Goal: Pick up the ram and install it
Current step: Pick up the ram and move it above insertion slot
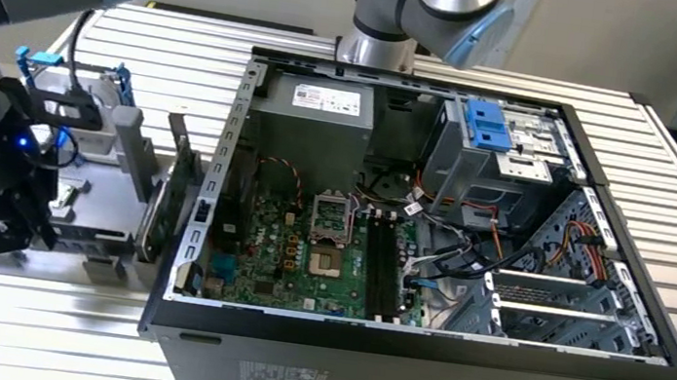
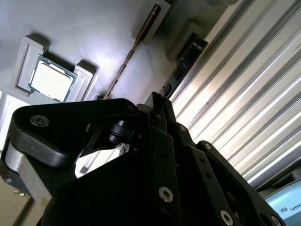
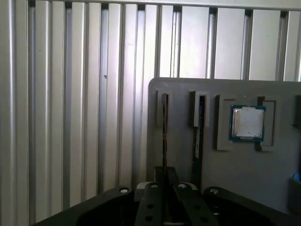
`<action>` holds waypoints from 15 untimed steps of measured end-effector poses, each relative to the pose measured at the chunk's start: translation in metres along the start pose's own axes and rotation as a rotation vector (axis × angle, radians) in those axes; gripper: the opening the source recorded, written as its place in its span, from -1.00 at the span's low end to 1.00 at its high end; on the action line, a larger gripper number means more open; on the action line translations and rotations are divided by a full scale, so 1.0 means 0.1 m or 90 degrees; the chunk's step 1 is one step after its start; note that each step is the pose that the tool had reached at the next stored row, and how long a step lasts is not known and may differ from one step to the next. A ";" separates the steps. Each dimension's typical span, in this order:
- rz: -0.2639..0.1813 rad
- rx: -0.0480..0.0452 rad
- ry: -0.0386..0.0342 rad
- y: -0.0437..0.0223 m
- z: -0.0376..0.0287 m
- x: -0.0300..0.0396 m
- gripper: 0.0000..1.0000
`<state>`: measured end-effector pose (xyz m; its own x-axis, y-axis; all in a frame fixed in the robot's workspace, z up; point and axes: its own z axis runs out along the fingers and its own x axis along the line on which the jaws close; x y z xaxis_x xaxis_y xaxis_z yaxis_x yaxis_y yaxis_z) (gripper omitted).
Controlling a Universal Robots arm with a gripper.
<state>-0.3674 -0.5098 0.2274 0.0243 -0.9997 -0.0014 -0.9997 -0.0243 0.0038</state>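
Ribbed metal table (image 3: 70, 94) — pincer (image 3: 164, 173) holding ram (image 3: 164, 127) raised out of grey holder (image 3: 182, 146).

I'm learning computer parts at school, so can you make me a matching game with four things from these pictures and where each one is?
Things:
1. processor chip
2. blue bracket
3. gripper
4. green circuit board

Places:
A. clipped to a metal cage in the black computer case
B. flat at the bottom of the open case
C. in a square pocket of the grey tray
D. over the grey tray, outside the case

Pairs: 1-C, 2-A, 3-D, 4-B
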 end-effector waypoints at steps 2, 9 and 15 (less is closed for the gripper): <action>0.000 0.0000 0.0000 0.000 -0.021 0.000 -1.00; 0.000 0.0000 0.0000 0.003 -0.122 0.000 -1.00; 0.000 0.0000 0.0000 0.006 -0.193 0.000 -1.00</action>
<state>-0.3679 -0.5098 0.2467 0.0242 -0.9997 -0.0014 -0.9997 -0.0242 0.0038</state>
